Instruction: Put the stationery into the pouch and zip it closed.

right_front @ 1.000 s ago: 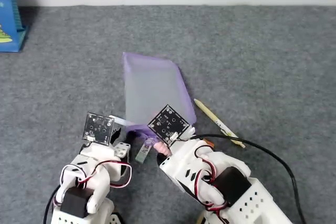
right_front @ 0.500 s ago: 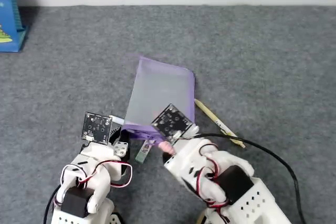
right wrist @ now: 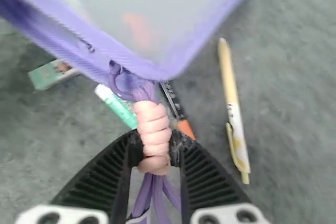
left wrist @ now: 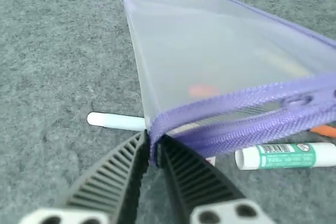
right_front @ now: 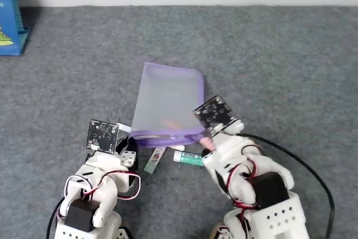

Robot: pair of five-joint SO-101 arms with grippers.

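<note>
Item: pouch (left wrist: pixel 220 51), corner pinched by my left end effector (left wrist: pixel 152 142), zip pull (right wrist: pixel 152 121) clamped by my right end effector (right wrist: pixel 153 139). Step, probably: working zip. Next: load glue stick (left wrist: pixel 286 156), pen (right wrist: pixel 231 103) lying outside.

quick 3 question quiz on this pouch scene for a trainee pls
1. True or false: the glue stick lies outside the pouch.
2. What does the right gripper hold? A) nothing B) zip pull C) glue stick
3. Fill in: the left gripper pinches the pouch's ____.

Key: 1 true; 2 B; 3 corner
</note>
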